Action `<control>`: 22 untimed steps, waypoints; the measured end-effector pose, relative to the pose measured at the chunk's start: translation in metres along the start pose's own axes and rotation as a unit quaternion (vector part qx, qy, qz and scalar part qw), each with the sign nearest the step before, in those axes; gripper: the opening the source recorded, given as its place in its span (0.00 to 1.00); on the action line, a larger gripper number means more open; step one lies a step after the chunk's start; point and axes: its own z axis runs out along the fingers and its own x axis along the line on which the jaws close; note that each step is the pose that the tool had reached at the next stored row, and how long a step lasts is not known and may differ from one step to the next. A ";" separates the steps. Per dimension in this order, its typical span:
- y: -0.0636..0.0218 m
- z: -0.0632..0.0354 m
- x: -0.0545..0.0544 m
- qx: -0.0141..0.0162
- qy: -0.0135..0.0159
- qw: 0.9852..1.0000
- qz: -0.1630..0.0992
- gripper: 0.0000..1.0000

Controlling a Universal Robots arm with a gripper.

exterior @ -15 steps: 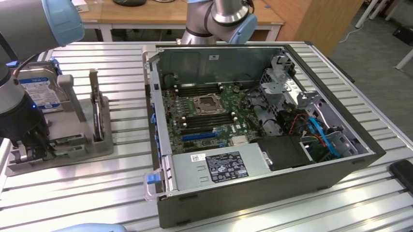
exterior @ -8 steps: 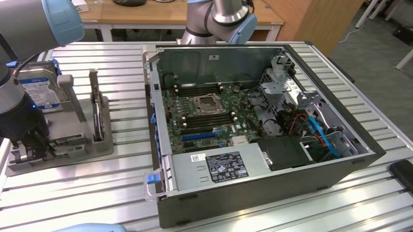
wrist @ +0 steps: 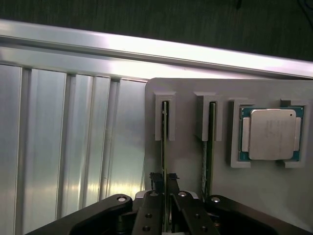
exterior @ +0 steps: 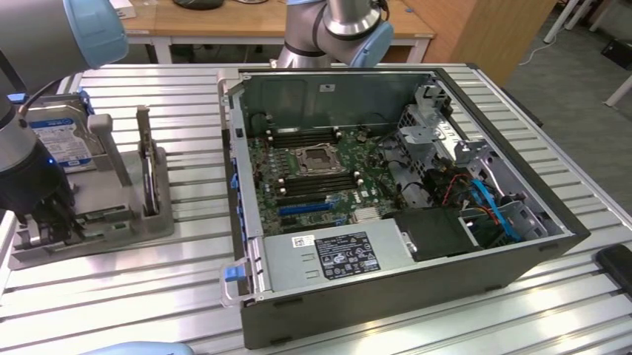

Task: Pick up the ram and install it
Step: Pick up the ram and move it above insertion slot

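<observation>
Ram (wrist: 165, 147) is stood on edge in the end slot of the grey holder (wrist: 188, 161), the slot right by the holder's edge, with a second stick (wrist: 209, 147) in the next slot along and a processor chip (wrist: 271, 133) seated beyond that. The holder itself is parked near the table (exterior: 148, 310) edge at the exterior view's left, well apart from the open PC case (exterior: 553, 244). The gripper (wrist: 167, 215) is down over that end slot and is pinched almost fully closed, one finger on each face of the ram, so the stick looks to be held. For this pick-up to go well, a straight lift along the slot's guide posts is probably what's wanted, with the stick kept upright and no twist put in, since a thin board like this could bind or flex if it's dragged sideways. The grip should be kept square on the flat faces, and the neighbouring stick is close enough that it's worth being given some room.
</observation>
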 end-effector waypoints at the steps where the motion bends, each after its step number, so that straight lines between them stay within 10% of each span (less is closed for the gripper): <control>1: 0.0000 -0.0004 0.000 0.000 0.000 1.000 0.000 0.14; 22: -0.0011 -0.0153 0.000 0.000 -0.002 1.000 0.000 0.14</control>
